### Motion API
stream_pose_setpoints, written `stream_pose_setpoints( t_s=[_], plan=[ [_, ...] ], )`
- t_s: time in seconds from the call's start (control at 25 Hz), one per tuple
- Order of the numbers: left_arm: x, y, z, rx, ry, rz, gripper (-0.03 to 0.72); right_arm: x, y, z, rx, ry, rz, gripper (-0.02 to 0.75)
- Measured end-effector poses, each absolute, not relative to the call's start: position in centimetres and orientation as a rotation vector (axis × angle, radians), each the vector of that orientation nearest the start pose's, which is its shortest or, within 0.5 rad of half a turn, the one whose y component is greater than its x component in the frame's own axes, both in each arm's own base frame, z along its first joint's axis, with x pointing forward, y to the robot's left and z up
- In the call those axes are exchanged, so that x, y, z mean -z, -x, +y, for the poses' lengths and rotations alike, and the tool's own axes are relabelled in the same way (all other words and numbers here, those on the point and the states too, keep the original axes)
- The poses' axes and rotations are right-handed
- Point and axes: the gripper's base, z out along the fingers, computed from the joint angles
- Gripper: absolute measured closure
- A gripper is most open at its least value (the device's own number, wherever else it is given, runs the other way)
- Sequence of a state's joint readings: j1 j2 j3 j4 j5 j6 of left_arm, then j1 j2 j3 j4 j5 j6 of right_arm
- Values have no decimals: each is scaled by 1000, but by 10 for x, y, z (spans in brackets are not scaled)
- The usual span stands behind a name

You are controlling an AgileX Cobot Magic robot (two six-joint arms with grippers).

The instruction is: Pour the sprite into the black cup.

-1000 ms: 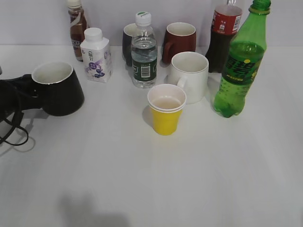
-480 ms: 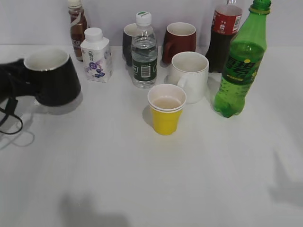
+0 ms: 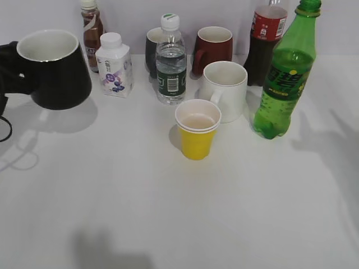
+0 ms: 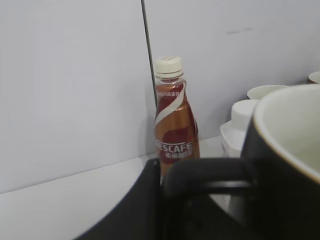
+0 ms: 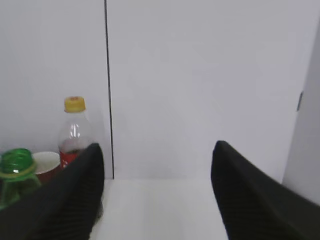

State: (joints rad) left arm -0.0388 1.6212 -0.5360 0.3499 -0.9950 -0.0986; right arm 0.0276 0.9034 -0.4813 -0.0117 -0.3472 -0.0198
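The black cup (image 3: 56, 78), wide with a white inside, hangs tilted above the table at the far left. My left gripper (image 3: 14, 70) is shut on its loop handle; in the left wrist view the handle (image 4: 210, 172) sits against my dark finger (image 4: 145, 210), with the cup's body (image 4: 285, 165) at the right. The sprite (image 3: 283, 78), a tall green bottle, stands upright at the right rear. My right gripper (image 5: 157, 150) is open and empty. It is out of the exterior view. The sprite's green cap (image 5: 17, 162) shows left of its left finger.
A yellow paper cup (image 3: 196, 131) stands mid-table with a white mug (image 3: 224, 89) behind it. At the back stand a Nescafe bottle (image 3: 91, 33), a white carton (image 3: 114, 66), a narrow dark mug (image 3: 151, 50), a water bottle (image 3: 170, 61), a dark red mug (image 3: 213, 47) and a cola bottle (image 3: 266, 39).
My left gripper has lifted the black cup off the table, up and to the left. An arm's shadow has spread over the table at the right.
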Motion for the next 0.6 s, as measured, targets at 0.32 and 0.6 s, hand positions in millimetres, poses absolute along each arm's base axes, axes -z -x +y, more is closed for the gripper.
stream_pose_setpoints(
  t_s=[0.32, 0.6],
  plan=[
    [-211, -289, -37, 172, -339, 1567, 650, -234, -217, 39, -171, 261, 1826, 243],
    [-211, -288, -38, 175, -369, 1570, 650, -217, -220, 64, -298, 442, 1736, 104]
  ],
)
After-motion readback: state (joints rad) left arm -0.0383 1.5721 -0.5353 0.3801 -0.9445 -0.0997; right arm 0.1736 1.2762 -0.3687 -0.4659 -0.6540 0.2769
